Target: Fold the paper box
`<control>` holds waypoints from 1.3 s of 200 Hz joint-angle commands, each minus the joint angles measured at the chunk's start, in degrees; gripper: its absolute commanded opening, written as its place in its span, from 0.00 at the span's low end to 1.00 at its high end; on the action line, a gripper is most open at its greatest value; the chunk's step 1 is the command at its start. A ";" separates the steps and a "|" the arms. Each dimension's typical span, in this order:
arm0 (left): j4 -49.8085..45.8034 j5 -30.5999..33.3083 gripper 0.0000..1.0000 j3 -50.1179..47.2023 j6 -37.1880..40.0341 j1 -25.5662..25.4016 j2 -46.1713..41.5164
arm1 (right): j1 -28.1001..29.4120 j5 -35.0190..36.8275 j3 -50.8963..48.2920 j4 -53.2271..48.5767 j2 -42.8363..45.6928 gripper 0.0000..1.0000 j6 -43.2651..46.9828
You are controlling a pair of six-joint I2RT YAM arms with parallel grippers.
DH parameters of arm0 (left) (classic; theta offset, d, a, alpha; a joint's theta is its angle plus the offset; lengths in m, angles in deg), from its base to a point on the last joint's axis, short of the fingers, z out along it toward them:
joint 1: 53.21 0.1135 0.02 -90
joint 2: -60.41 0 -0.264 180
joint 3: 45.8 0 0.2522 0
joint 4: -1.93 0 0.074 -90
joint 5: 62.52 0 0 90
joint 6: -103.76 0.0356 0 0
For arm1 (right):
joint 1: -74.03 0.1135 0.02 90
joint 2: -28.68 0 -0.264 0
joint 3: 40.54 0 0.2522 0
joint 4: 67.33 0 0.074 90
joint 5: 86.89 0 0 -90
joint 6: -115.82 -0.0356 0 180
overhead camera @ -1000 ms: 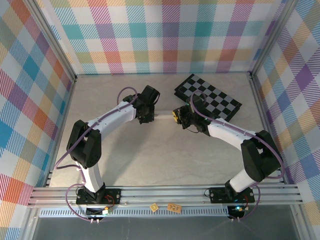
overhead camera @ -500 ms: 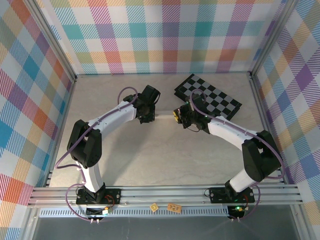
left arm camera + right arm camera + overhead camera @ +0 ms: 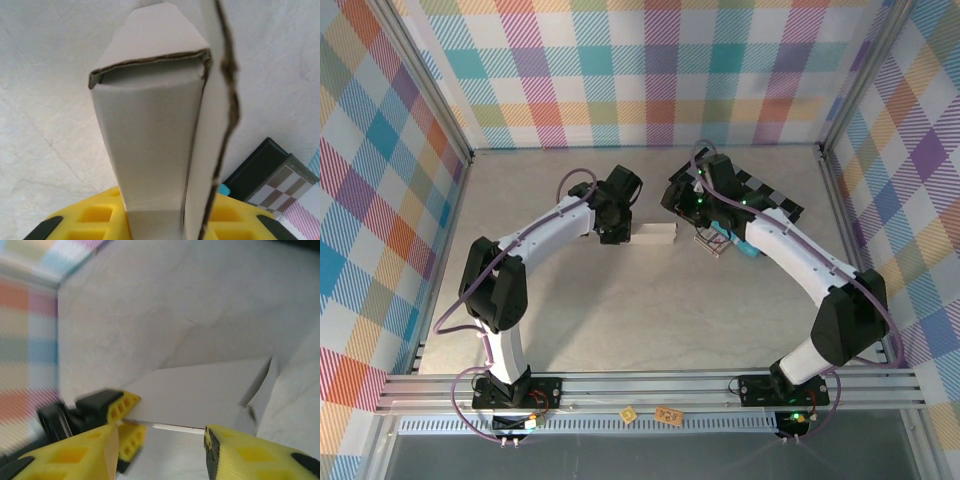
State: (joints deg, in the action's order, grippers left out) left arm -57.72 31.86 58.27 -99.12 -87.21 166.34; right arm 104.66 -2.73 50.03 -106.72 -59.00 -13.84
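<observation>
The left gripper (image 3: 160,225) clamps one end of the paper box (image 3: 657,234), which is held in the air over mid-bench (image 3: 620,310) between the arms, probably to steady it, while the right gripper (image 3: 161,437) hovers spread and empty above the far end, likely lining up a flap

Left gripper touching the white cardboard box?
Touching. Left wrist view: the white cardboard box runs down between the left gripper's yellow fingers.
</observation>
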 commanded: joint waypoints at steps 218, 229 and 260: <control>-18.89 -5.85 0.20 -5.52 19.54 7.54 -7.18 | 5.15 -32.48 21.57 -38.18 -18.95 0.73 73.80; -18.84 -6.29 0.19 -5.66 19.69 7.63 -6.85 | 5.20 -34.09 23.01 -38.48 -20.78 0.74 73.06; -17.46 -6.92 0.19 -6.76 19.72 7.72 -6.58 | 5.76 -39.10 23.99 -38.26 -25.74 0.73 70.82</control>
State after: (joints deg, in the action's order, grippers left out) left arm -74.27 25.15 52.12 -81.35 -79.97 158.08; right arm 110.06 -36.26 72.61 -144.14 -81.34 57.61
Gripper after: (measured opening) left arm 0.198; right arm 0.735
